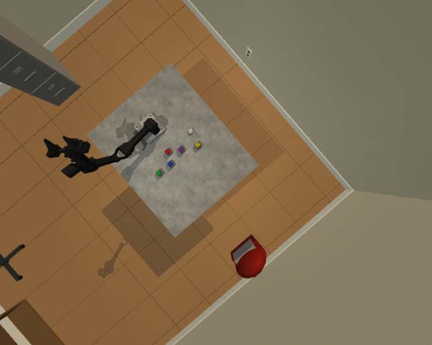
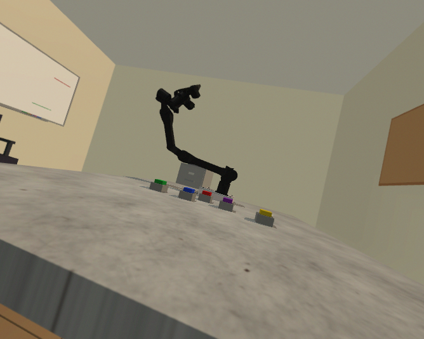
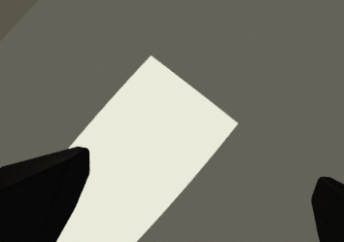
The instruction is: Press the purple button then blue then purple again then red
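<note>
Your black arm (image 1: 129,146) (image 2: 168,127) reaches out past the edge of a mottled gray table (image 1: 205,192) (image 2: 161,255), its gripper (image 1: 58,143) (image 2: 197,91) (image 3: 206,178) raised high above the buttons with fingers spread wide and nothing between them. In the wrist view, both fingers are cut off by the frame, and you see a bright white panel (image 3: 155,129) against gray, with every button out of sight. The exterior view leaves the gripper a dark tangle whose fingers you can barely separate, and you cannot make out the small white block (image 1: 190,130) that the top view shows near the yellow button (image 1: 198,145) (image 2: 265,212).

Your purple button (image 1: 181,149) (image 2: 227,200) sits between the red button (image 1: 167,151) (image 2: 206,193) and the yellow one; the blue button (image 1: 170,163) (image 2: 188,190) lies near the red, with the green button (image 1: 159,172) (image 2: 160,181) beyond it. All five stand apart, inside the table's edges, the gaps narrowest around red, purple and blue. You have broader open surface toward the table's far corner, well apart from the arm's mount (image 1: 160,134).
</note>
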Controlling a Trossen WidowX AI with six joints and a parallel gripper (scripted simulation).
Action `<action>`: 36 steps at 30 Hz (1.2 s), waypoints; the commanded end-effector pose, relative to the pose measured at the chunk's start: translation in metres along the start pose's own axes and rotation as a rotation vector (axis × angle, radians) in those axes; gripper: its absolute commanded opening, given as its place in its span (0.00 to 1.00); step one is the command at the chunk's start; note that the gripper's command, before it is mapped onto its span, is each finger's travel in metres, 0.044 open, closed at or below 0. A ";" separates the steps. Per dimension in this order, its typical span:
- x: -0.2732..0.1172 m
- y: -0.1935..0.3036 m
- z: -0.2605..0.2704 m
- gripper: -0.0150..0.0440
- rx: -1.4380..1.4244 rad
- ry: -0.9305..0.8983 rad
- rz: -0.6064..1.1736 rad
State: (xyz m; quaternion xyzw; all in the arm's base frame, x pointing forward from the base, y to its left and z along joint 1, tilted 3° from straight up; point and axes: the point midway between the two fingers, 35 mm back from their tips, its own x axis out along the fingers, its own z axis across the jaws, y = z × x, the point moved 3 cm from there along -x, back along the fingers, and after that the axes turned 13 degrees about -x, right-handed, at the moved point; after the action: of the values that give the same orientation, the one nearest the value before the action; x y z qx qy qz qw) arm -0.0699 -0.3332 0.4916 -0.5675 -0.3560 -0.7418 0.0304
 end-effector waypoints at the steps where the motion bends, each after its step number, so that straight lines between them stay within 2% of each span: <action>1: 0.005 -0.004 0.002 0.93 0.012 -0.013 -0.011; 4: 0.057 -0.043 0.025 0.93 0.136 -0.163 -0.112; 10: 0.102 -0.087 0.060 0.93 0.270 -0.349 -0.186; 19: 0.156 -0.172 0.162 0.93 0.548 -0.811 -0.206; 27: 0.151 -0.231 0.271 0.93 0.775 -1.264 -0.034; 32: 0.121 -0.255 0.339 0.93 0.897 -1.549 0.185; 36: 0.082 -0.267 0.388 0.93 0.975 -1.761 0.430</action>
State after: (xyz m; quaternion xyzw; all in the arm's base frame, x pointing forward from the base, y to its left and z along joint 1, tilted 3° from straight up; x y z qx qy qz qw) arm 0.0570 0.0949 0.5008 -0.8721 -0.4780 0.0796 0.0683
